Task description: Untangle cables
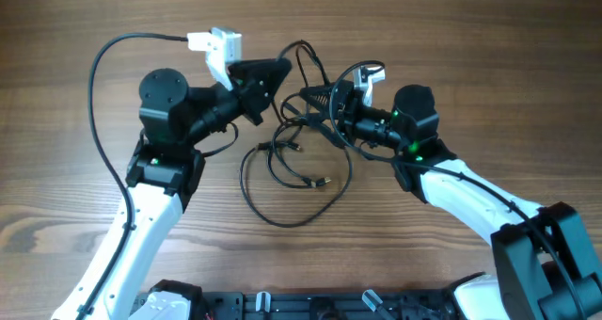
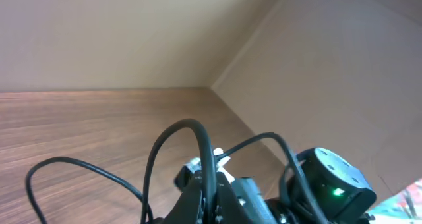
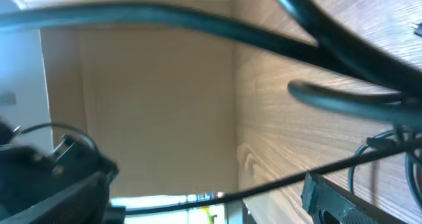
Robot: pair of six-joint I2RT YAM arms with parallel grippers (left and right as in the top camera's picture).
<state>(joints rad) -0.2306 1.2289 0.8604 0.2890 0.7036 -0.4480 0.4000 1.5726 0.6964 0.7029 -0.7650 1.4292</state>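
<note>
Jaws on the left gripper (image 1: 273, 80) are cut off, grip unreadable; the right gripper's (image 1: 318, 100) stand apart, blurred cables (image 1: 282, 143) crossing its lens.

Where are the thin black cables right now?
In the overhead view, the thin black cables hang tangled from the left gripper over the wooden table, near the right gripper.

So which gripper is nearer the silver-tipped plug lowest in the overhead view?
Right. The right gripper hangs just beyond the plug; the left gripper is farther off, beyond and to its left.
</note>
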